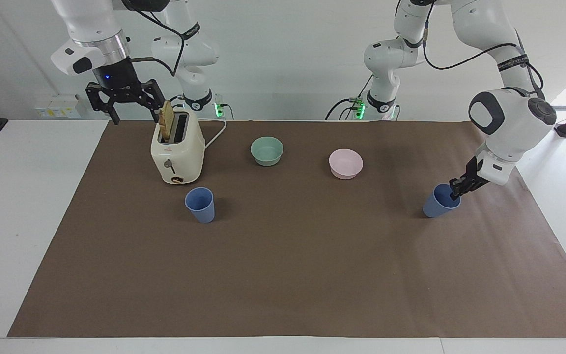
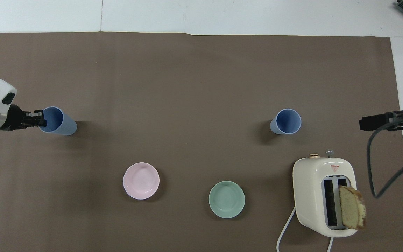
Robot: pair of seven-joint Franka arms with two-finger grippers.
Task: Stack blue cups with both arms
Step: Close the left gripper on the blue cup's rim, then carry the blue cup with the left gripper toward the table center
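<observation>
One blue cup (image 1: pixel 440 200) (image 2: pixel 57 120) sits tilted on the brown mat at the left arm's end of the table. My left gripper (image 1: pixel 456 191) (image 2: pixel 40 118) is shut on the rim of this cup, at the side toward the left arm. The second blue cup (image 1: pixel 200 204) (image 2: pixel 286 121) stands upright beside the toaster, farther from the robots than it, with nothing touching it. My right gripper (image 1: pixel 125 98) hangs open in the air beside the toaster's top, at the right arm's end; the overhead view catches only part of it (image 2: pixel 380 121).
A cream toaster (image 1: pixel 177 150) (image 2: pixel 324 194) with a bread slice (image 2: pixel 352 207) in one slot stands at the right arm's end. A mint-green bowl (image 1: pixel 267 150) (image 2: pixel 226 199) and a pink bowl (image 1: pixel 346 163) (image 2: pixel 141 180) sit between the two cups, nearer the robots.
</observation>
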